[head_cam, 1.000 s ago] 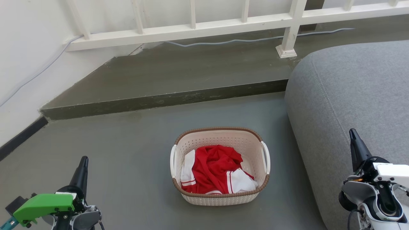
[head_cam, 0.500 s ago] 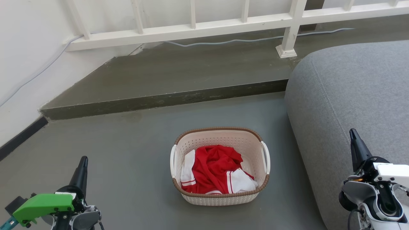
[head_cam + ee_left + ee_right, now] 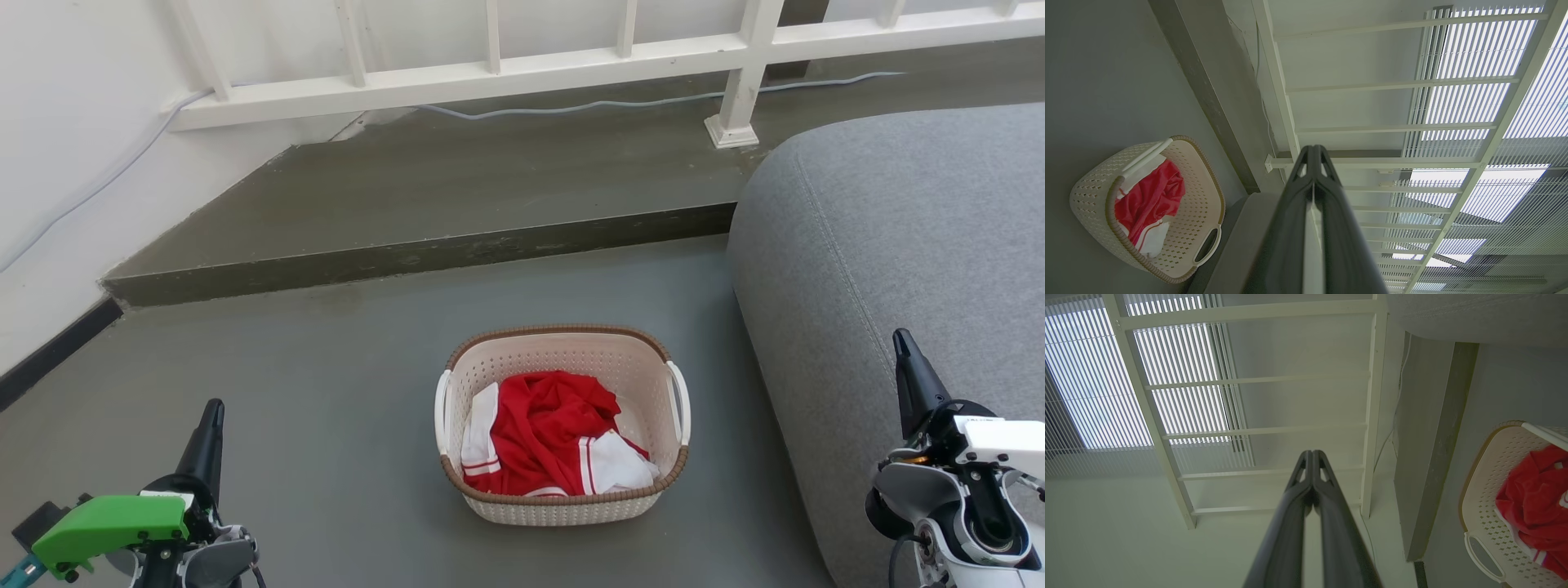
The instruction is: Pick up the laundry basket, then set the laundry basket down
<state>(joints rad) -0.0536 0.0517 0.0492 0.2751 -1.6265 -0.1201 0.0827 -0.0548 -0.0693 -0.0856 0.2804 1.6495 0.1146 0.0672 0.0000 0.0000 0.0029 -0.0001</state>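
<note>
Grey floor [image 3: 326, 392] covers the lower frame. A raised concrete step [image 3: 457, 188] crosses the upper centre, its front edge dark. A white railing [image 3: 490, 69] runs along the top, its post base [image 3: 731, 131] standing on the step. A grey cable [image 3: 604, 104] lies below the rail. Grey upholstered sofa [image 3: 898, 245] at right. White wall [image 3: 65, 163] at upper left, with black skirting [image 3: 57, 351] at its foot. A crumpled red and white garment [image 3: 547, 433] lies at lower centre.

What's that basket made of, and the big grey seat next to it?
The laundry basket looks like moulded matte plastic: regular punched holes, smooth white handles, a brown rim imitating weave. The grey seat seems upholstered in coarse woven fabric, with a stitched seam showing.
</note>
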